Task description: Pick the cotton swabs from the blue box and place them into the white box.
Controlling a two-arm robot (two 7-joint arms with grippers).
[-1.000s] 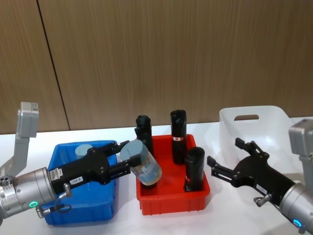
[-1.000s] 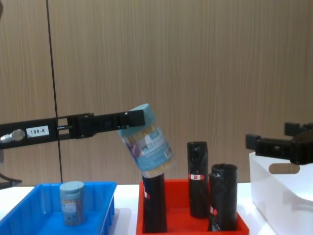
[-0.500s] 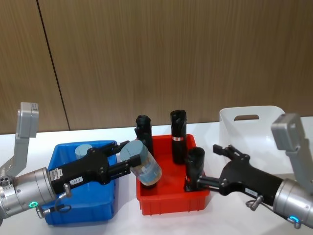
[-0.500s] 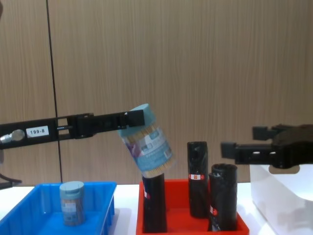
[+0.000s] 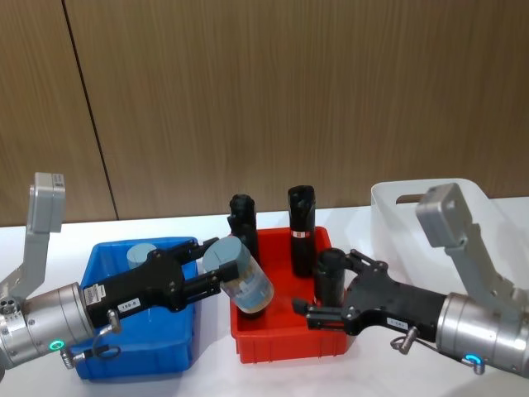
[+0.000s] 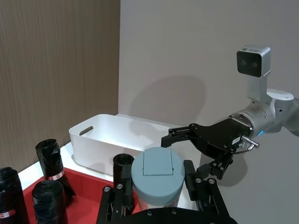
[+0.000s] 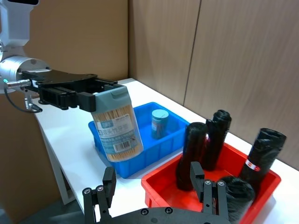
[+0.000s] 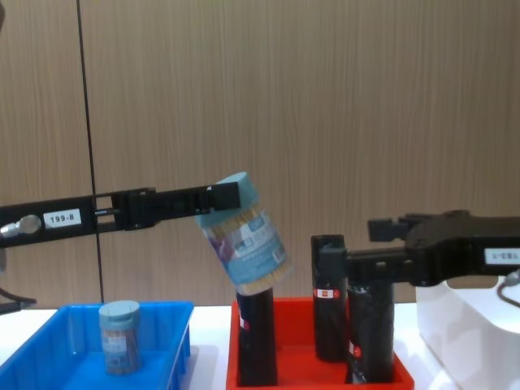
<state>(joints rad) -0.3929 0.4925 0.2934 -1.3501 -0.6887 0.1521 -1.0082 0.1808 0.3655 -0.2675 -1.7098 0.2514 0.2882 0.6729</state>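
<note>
A cotton swabs jar (image 5: 245,279) (image 8: 246,244) (image 7: 117,126) hangs tilted above the left part of a red bin, and my left gripper (image 5: 213,269) (image 8: 223,197) is shut on its grey-blue lid (image 6: 158,177). Another cotton swabs jar (image 5: 139,255) (image 8: 119,335) (image 7: 159,122) stands upright in the blue box (image 5: 132,364) (image 8: 49,349). At the right stands the white box (image 5: 388,207) (image 6: 107,144) (image 8: 455,325). My right gripper (image 5: 331,285) (image 8: 370,244) (image 7: 152,186) is open over the right part of the red bin, level with the held jar and apart from it.
The red bin (image 5: 289,343) (image 8: 321,382) sits between the two boxes and holds four tall black rolls (image 5: 302,219) (image 5: 244,223) (image 5: 329,277). A wooden wall stands close behind the table.
My right gripper has swung left from beside the white box to above the red bin, toward the held jar. The left arm and its jar have stayed still.
</note>
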